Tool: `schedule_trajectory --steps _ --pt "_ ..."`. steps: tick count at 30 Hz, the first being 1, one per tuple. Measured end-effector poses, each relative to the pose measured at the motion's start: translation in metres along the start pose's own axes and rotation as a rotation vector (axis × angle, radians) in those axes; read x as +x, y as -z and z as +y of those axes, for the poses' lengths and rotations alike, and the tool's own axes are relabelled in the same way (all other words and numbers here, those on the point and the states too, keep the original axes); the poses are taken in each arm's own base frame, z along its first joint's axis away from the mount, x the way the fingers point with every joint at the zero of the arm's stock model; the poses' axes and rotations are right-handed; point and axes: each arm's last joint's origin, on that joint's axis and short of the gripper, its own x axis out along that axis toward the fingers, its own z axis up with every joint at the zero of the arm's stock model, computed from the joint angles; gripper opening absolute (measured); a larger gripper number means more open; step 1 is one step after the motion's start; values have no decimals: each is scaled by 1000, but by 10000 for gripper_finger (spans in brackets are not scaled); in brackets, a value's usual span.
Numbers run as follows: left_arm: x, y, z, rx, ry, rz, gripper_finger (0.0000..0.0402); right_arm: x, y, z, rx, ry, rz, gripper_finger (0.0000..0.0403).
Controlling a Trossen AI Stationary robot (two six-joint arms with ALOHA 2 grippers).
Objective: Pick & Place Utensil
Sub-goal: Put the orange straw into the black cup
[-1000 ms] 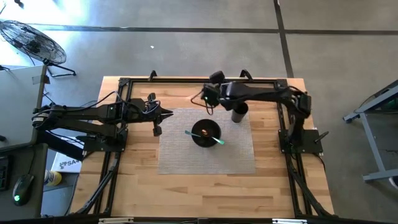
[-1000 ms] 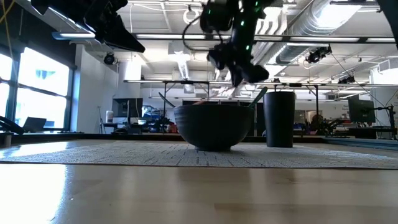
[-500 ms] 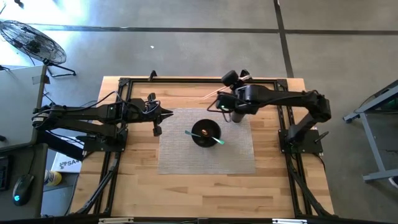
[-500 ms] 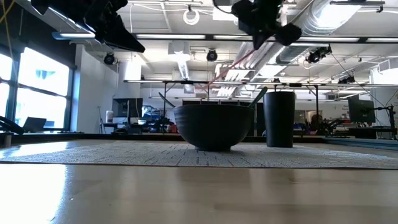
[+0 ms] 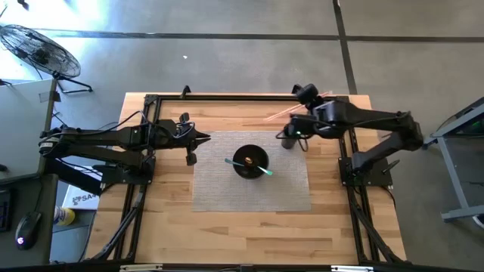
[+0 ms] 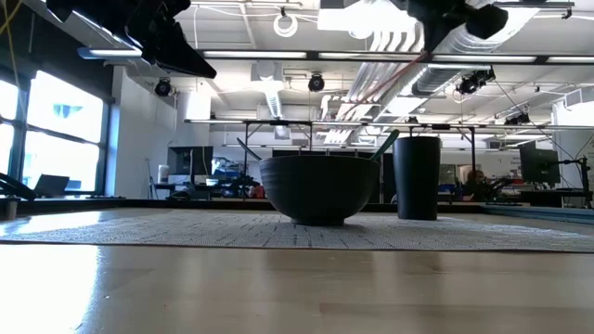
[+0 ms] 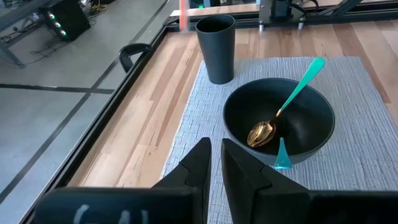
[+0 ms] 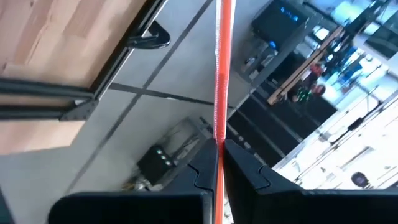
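Chopstick-thin orange utensil (image 8: 222,74) sits clamped between the right gripper (image 8: 219,163) jaws, which are clenched on it while most of the stick slants down over the wooden surface (image 5: 227,227). In the high view the right gripper (image 5: 308,94) is raised near the far right corner of the surface, just beyond the dark cup (image 5: 289,140), and the orange utensil (image 5: 291,112) slants away from it over the wood. From the low view the same stick (image 6: 390,79) runs diagonally under the ceiling lights, above the cup (image 6: 417,177).

The cup stands upright on the far edge of the woven grey mat (image 5: 287,185). A black bowl (image 5: 250,161) rests near the middle of the mat and holds a gold spoon (image 7: 262,132) with a teal handle (image 7: 303,82); a second teal piece (image 7: 282,154) leans over the bowl's near rim.

The left gripper (image 7: 212,158) hovers above the mat's left side, well apart from the bowl, its jaws nearly closed on nothing.
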Motion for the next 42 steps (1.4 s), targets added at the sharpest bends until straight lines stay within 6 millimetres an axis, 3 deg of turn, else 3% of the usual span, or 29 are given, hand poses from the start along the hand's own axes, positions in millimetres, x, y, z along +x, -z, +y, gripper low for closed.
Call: schedule_trajectory --steps 6,17,23,30,37,42 --pt "0 0 0 0 0 0 35 -4 22 27 -63 19 -19 12" --pt "0 0 0 0 0 0 35 11 48 82 -212 84 88 12" --pt "0 0 0 0 0 0 35 19 31 93 -261 106 55 12" --pt "0 0 0 0 0 0 35 22 3 90 -241 215 -12 16" --pt "0 0 0 0 0 0 35 22 -4 87 -182 231 -64 49" --pt "0 0 0 0 0 0 35 21 -7 83 -46 236 -121 75"
